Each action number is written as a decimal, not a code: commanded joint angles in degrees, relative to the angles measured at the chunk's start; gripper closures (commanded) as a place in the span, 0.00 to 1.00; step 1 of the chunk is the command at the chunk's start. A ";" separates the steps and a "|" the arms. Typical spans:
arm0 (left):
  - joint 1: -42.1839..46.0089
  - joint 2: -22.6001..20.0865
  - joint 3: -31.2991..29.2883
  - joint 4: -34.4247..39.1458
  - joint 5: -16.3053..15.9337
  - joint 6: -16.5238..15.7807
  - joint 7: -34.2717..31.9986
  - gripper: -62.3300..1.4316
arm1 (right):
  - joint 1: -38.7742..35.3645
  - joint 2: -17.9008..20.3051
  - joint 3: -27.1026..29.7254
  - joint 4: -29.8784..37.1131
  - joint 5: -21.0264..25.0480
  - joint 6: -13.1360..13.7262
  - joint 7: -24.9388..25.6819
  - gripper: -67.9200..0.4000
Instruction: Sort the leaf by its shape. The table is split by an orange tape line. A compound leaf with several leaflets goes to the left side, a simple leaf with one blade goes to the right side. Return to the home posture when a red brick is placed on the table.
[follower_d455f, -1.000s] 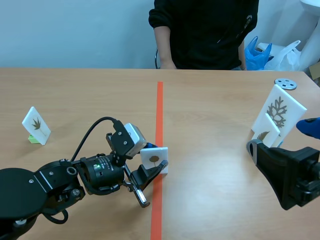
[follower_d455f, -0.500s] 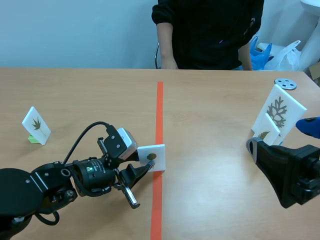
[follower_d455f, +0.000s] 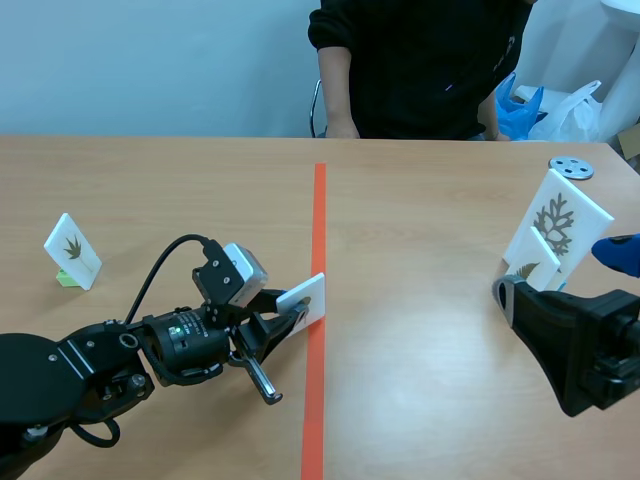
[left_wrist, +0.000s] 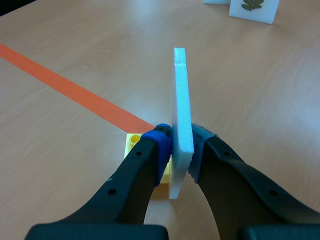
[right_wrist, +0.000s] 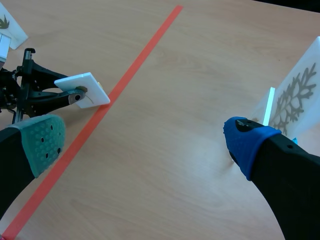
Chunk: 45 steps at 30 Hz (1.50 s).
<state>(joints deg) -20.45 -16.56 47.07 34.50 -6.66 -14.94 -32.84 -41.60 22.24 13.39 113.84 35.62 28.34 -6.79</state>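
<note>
Left arm low over the table (follower_d455f: 430, 400), coming in from its own side. Left gripper (left_wrist: 181, 142) is closed onto a white card (left_wrist: 181, 90), which I see edge-on between the two fingers. The pads press on both faces near its lower end. A small yellow block (left_wrist: 132, 142) sits at the card's foot, beside the blue pad. I cannot tell whether the block touches the table.

From the scene camera the card (follower_d455f: 303, 297) leans over, just to the left of the orange tape line (follower_d455f: 318, 200) and nearly touching it. I cannot read the leaf on its face from here.

Right gripper (right_wrist: 145, 135) is wide open with nothing between the fingers, the grey-green pad on one side and the blue pad on the other. It hangs over the right half of the table, well apart from the held card.

Two more white cards stand near it on the right side: a large card (follower_d455f: 560, 220) with a branching leaf and a small card (follower_d455f: 530, 262) leaning in front of it. Another leaf card (follower_d455f: 72, 250) stands far out on the left side on a green base.

A person (follower_d455f: 420, 60) in dark clothing sits across the table. A grey disc (follower_d455f: 570, 167) lies near the far right corner
</note>
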 joint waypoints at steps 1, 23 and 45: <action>0.13 -0.83 -0.48 2.03 -2.36 -0.24 -0.76 0.87 | 0.68 0.26 0.17 0.15 0.85 0.02 0.74 0.00; 20.74 -13.64 -26.01 22.14 -23.63 0.48 7.41 0.89 | 0.83 0.28 0.17 0.15 0.83 0.00 1.36 0.00; 20.44 -12.50 -32.72 15.76 -24.28 11.43 11.28 0.89 | 2.10 0.28 0.17 0.15 0.81 0.00 1.53 0.00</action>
<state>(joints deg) 1.28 -29.19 14.59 50.09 -30.50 -3.20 -20.45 -39.86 22.24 13.39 113.84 35.59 28.34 -6.33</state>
